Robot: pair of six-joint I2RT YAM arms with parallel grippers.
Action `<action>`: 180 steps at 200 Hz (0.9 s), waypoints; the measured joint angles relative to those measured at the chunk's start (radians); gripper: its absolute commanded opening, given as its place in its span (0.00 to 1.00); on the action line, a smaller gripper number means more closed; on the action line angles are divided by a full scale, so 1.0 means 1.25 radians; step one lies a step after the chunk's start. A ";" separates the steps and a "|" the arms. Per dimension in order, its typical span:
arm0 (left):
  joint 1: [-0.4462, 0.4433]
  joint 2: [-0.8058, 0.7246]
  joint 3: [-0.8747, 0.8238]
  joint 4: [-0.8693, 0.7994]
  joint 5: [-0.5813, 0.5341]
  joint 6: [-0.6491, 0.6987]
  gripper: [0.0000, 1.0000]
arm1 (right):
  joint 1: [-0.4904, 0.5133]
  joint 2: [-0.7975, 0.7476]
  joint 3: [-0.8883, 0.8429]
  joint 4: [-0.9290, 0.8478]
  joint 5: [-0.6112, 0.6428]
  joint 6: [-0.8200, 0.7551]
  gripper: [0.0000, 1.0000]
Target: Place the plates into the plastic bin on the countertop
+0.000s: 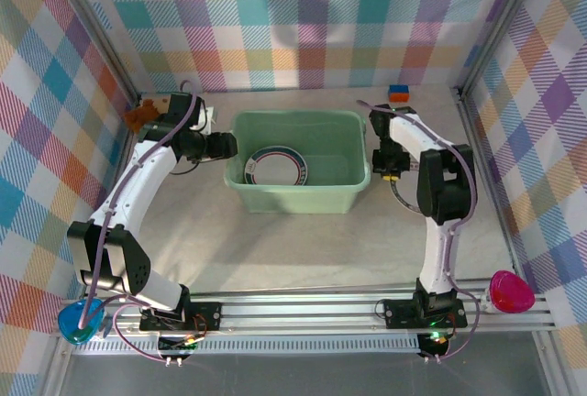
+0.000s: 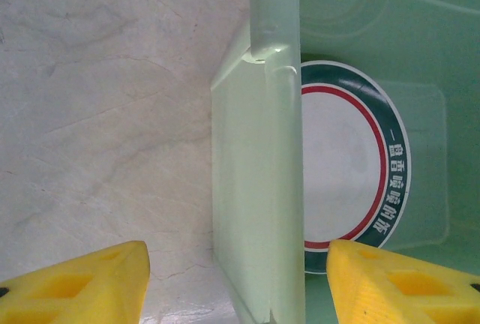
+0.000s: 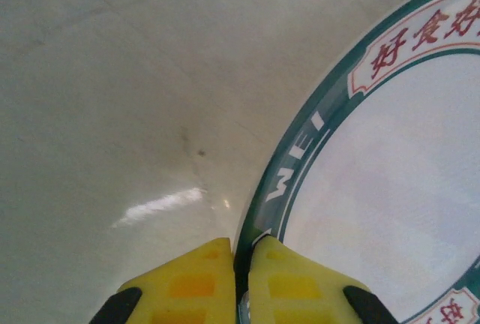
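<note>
so progress check: the pale mint-green rectangular plastic bin (image 1: 292, 199) has one round white plate with a dark green band and red ring (image 1: 275, 167) leaning against the wall at the bin's left end, so I'd call that one done. A second white plate with a dark green lettered rim (image 3: 390, 189) is just off the bin's right end. The right gripper (image 3: 241, 283) has its yellow fingers pressed together on that plate's edge, pinching the rim. Can't tell if it's off the surface, but it reads like the pick-up step, with the carry over the bin's right wall and the drop not yet done. The left gripper (image 2: 240, 294) is at the bin's left wall, jaws spread, one finger outside the wall and one inside, gripping nothing as far as I can see. Whether more plates are waiting I can't tell. Room-wise: colourful plaid walls (image 1: 303, 20) behind and on both sides of the bin, a flat light grey-beige speckled countertop (image 1: 275, 249) under it, slightly glossy, and an aluminium rail (image 1: 312, 309) in front of the bin. Small stuff: a pink bowl-ish thing (image 1: 511, 292) front right of the bin, a blue cup (image 1: 81, 320) front left, a little orange-and-blue block (image 1: 399, 94) behind its right corner
</note>
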 measured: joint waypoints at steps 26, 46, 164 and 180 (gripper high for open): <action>0.004 -0.005 -0.004 0.000 0.000 0.000 0.64 | 0.009 0.018 0.026 -0.002 -0.030 0.023 0.29; 0.004 -0.008 -0.004 0.000 0.001 0.000 0.64 | 0.009 0.018 0.033 -0.002 -0.057 0.031 0.56; 0.005 -0.009 -0.004 0.012 0.041 -0.022 0.64 | -0.333 -0.408 -0.326 0.189 -0.265 -0.054 0.67; 0.005 -0.009 -0.004 0.021 0.043 -0.027 0.64 | -0.389 -0.405 -0.395 0.223 -0.303 -0.062 0.65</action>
